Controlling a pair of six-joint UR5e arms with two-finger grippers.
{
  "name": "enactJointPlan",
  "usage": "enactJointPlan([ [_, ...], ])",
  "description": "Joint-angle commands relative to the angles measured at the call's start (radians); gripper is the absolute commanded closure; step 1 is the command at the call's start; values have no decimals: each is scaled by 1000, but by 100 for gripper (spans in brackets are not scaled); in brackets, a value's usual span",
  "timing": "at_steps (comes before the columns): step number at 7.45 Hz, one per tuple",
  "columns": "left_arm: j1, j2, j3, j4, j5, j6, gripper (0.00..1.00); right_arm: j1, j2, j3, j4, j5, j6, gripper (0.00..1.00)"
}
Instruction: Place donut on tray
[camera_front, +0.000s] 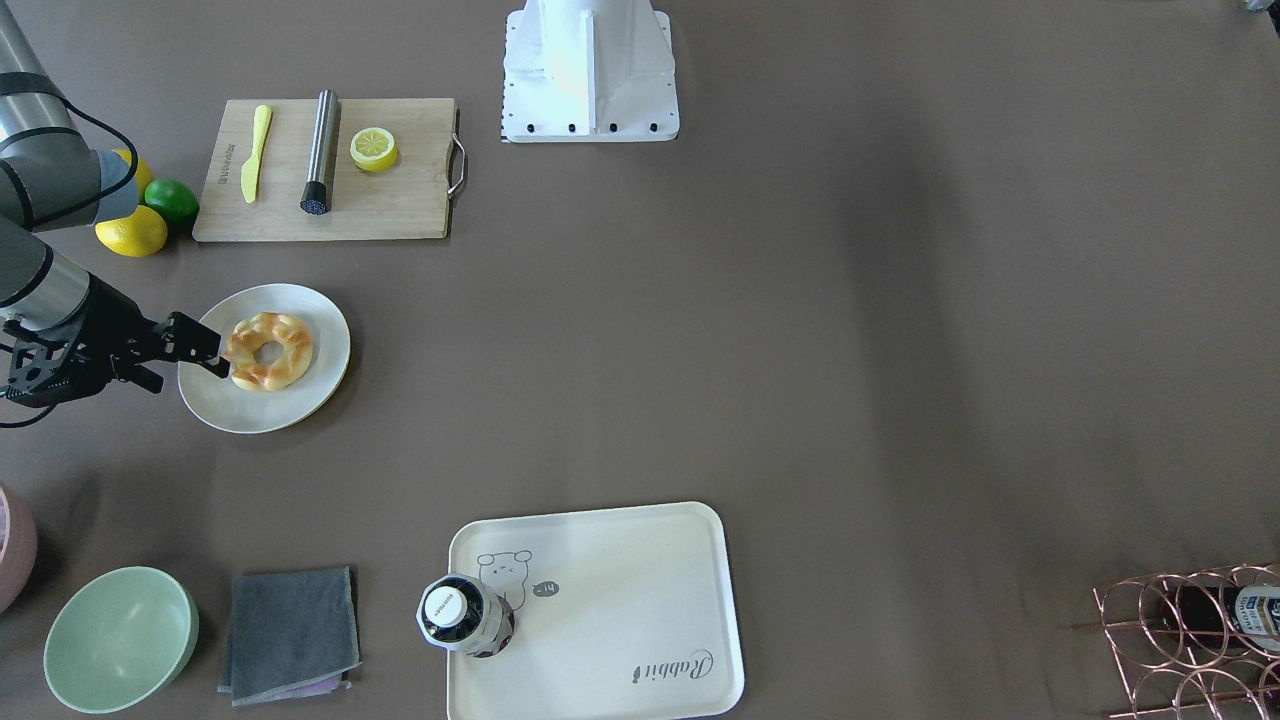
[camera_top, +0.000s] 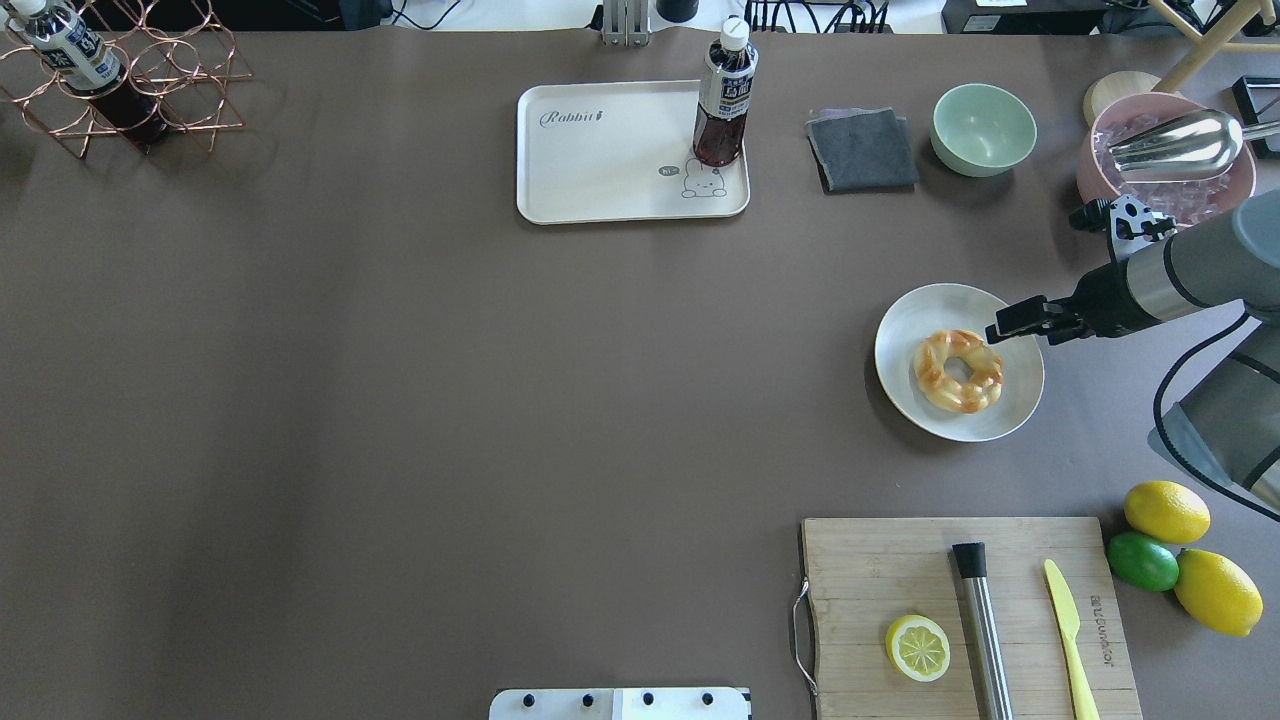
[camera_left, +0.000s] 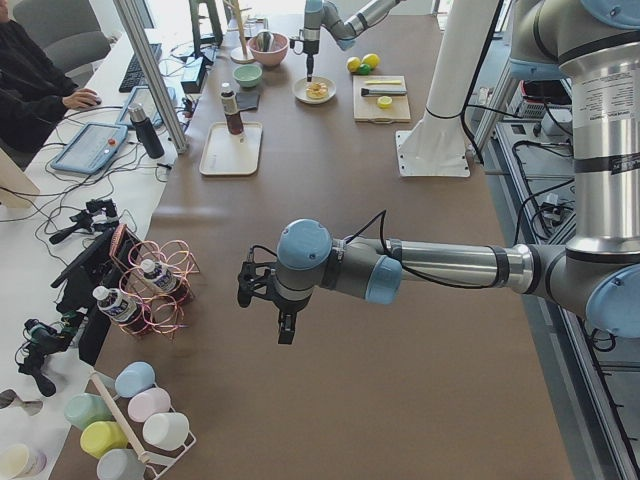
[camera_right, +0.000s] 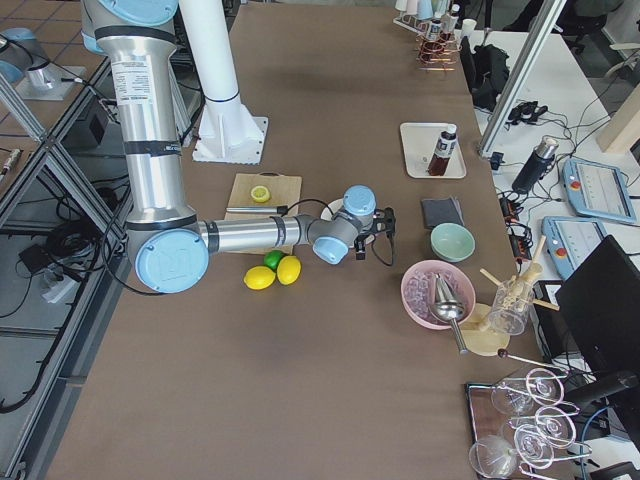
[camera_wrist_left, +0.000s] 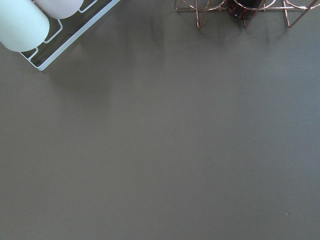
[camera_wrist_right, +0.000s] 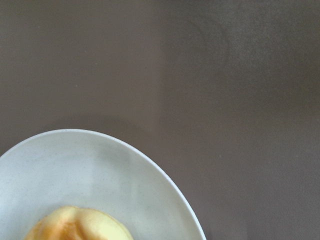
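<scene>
The donut (camera_front: 268, 350) is a golden-brown braided ring lying on a round white plate (camera_front: 322, 380); it also shows in the overhead view (camera_top: 958, 370) and at the bottom edge of the right wrist view (camera_wrist_right: 80, 226). My right gripper (camera_front: 195, 352) hangs over the plate's outer edge just beside the donut, open and holding nothing; the overhead view shows it too (camera_top: 1012, 322). The cream tray (camera_front: 640, 590) with the bear drawing and "Rabbit" script lies far off across the table (camera_top: 600, 160). My left gripper (camera_left: 265, 308) hovers over bare table near the wire rack; I cannot tell whether it is open.
A dark drink bottle (camera_front: 465, 615) stands on the tray's corner by the bear. A cutting board (camera_front: 400, 205) holds a lemon half, metal cylinder and yellow knife. Lemons and a lime (camera_front: 172, 200) lie by the right arm. A green bowl (camera_front: 120, 640), grey cloth (camera_front: 290, 632) and copper rack (camera_top: 120, 80) are nearby.
</scene>
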Motion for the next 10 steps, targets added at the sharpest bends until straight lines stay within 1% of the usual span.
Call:
enactJointPlan([
  [1, -4, -6, -1, 4, 0, 0, 2, -6, -8, 5, 0, 3, 3, 42],
  [2, -5, -5, -4, 4, 0, 0, 2, -5, -14, 5, 0, 3, -8, 72],
  [3, -5, -3, -7, 4, 0, 0, 2, -5, -21, 11, 2, 4, -9, 87],
  [4, -5, -3, -5, 4, 0, 0, 2, -5, -22, 13, 2, 6, -9, 100],
  [7, -12, -9, 1, 8, 0, 2, 2, -5, -40, 60, 9, 21, 1, 100],
  [8, -12, -14, 1, 9, 0, 2, 2, -3, -44, 91, 8, 52, 4, 100],
  [10, -13, -26, 4, 12, 1, 0, 2, 79, -2, 97, 5, 160, 4, 100],
])
